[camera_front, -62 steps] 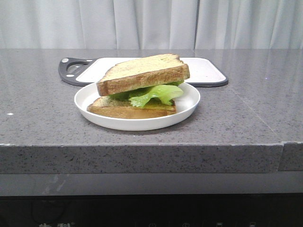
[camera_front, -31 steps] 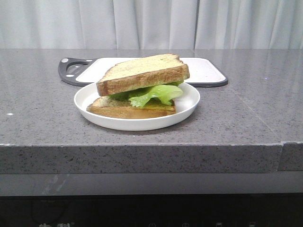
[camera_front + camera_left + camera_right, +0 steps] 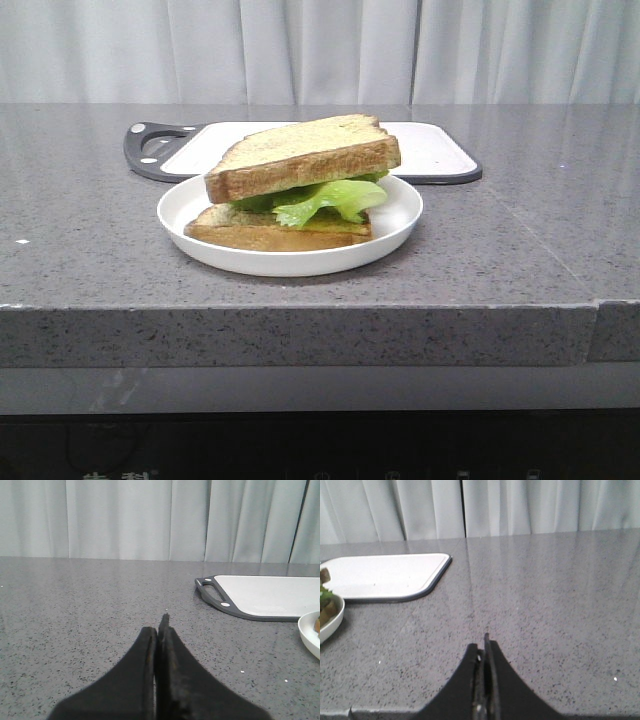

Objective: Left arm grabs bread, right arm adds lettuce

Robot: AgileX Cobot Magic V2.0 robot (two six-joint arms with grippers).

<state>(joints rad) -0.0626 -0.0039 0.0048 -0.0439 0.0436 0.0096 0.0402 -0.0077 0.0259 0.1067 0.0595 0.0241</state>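
Left wrist view: the left gripper (image 3: 159, 630) hangs low over the table (image 3: 75, 610), fingers pressed together, empty — as does the right gripper (image 3: 483, 652). Bread (image 3: 300, 155) tops lettuce (image 3: 330, 198) on the plate (image 3: 400, 215), between both grippers.

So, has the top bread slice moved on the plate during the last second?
No. In the front view the bread keeps its place over the lettuce, judged against the cutting board behind the plate.
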